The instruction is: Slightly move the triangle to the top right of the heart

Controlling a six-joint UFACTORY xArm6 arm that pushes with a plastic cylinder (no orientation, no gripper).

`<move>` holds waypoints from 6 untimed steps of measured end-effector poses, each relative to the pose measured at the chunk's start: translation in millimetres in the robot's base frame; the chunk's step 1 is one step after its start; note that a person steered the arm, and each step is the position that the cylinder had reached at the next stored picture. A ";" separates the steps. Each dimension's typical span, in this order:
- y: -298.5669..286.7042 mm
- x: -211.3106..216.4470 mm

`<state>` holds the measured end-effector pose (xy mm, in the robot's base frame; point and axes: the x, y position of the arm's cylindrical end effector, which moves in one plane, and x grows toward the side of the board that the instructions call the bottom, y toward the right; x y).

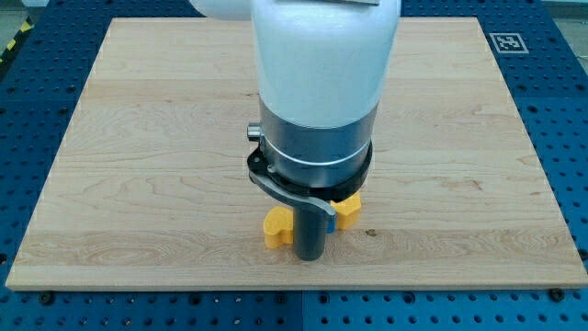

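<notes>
Here my tip (pixel 310 258), holding nothing, stands between two half-hidden yellow blocks (pixel 276 227) (pixel 346 209), so it could nudge the wrong one.

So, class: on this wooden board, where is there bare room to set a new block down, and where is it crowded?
Free: the wooden board to the view's left of the arm, and the stretch to its right. Crowded: the bottom centre, where two yellow blocks, shapes partly hidden, flank my tip, with a sliver of blue beside it.
</notes>
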<state>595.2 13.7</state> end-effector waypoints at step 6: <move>33.3 -9.0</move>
